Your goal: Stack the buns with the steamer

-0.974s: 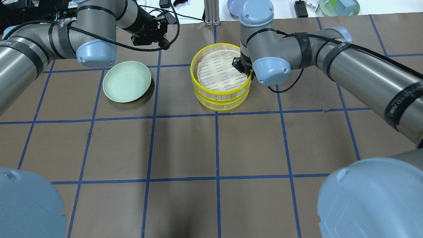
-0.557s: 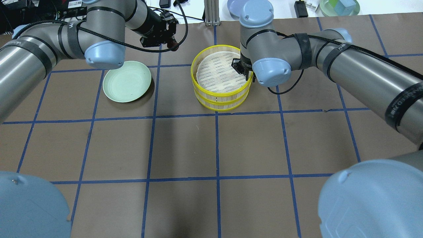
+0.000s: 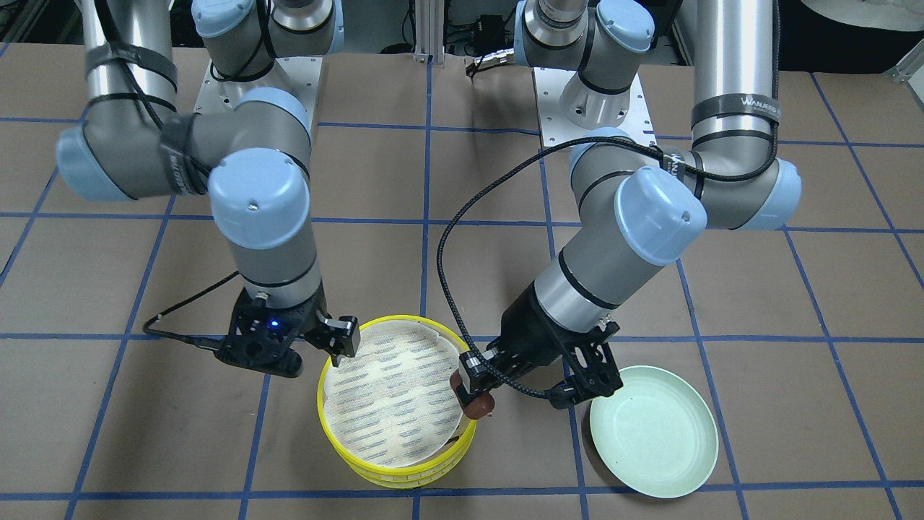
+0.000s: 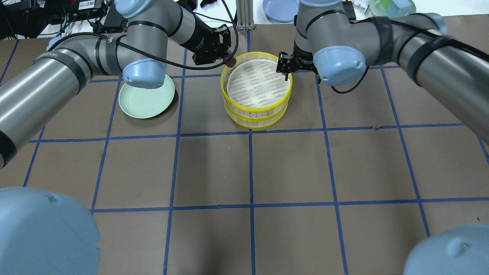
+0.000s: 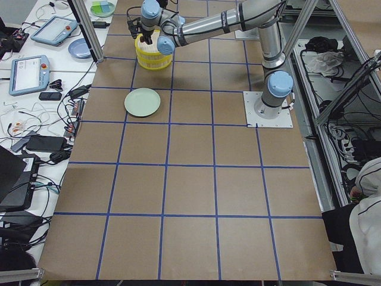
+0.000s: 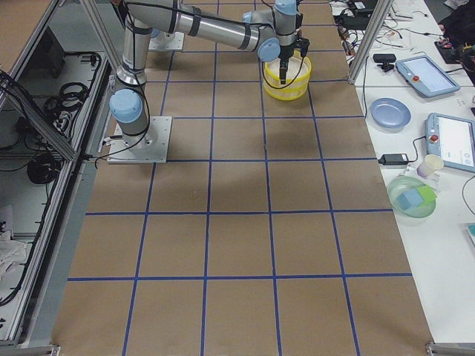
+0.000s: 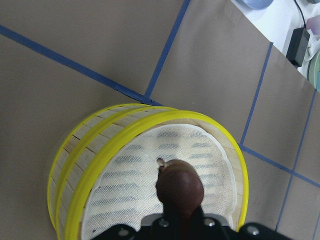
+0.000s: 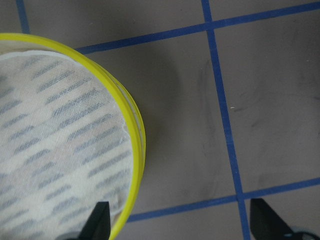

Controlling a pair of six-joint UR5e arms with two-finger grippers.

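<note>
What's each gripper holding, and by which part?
Left gripper: dark reddish-brown bun, jaws shut around the middle, both ends sticking out by the steamer rim. Right gripper: nothing, jaws open.

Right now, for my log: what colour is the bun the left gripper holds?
Dark reddish-brown bun; clearest in left wrist view.
</note>
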